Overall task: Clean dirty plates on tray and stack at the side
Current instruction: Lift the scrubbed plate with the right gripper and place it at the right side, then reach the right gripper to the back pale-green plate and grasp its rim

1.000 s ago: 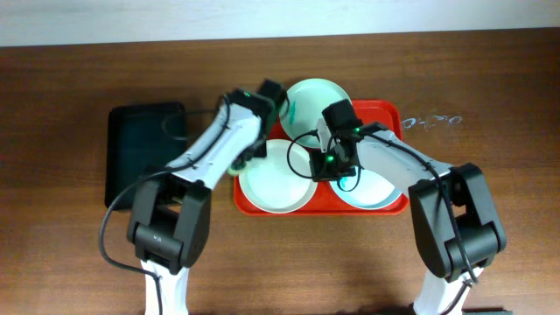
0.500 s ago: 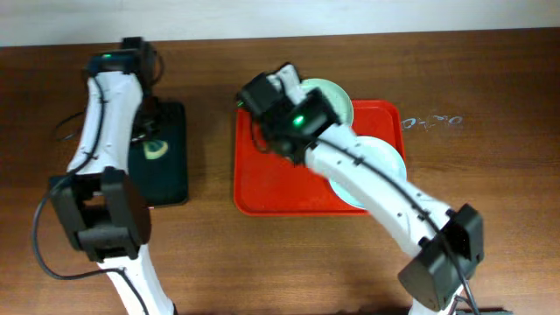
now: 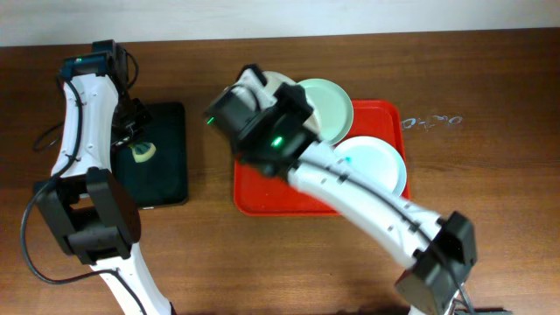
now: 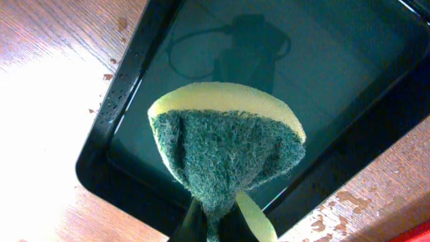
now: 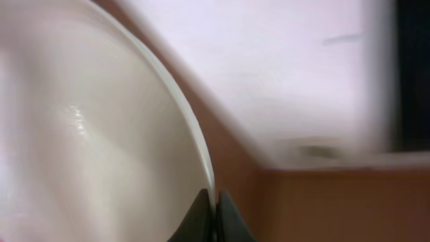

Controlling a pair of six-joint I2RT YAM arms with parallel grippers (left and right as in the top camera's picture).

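Item 1. Red tray: lay flat on the desk, its left half bare.

Item 2. Mint plate: sat at the red tray's far edge, overhanging the rim.

Item 3. White plate: lay in the red tray's right half, just beside the mint plate.

Item 4. Held plate: lifted at the red tray's far-left corner and largely hidden under the wrist in the overhead view. The wrist view was blurred.

Item 5. Right arm: stretched diagonally across the red tray from its near-right side to its far-left corner. The right hand was pinched tight on the held plate's rim.

Item 6. Left arm: reached well to the left of the red tray, elbow high, wrist turned downward. The left hand was clamped on a sponge, folded with its green scouring face outward and yellow edge showing.

Item 7. Black tray: lay left of the red tray and apart from it, directly beneath the sponge.
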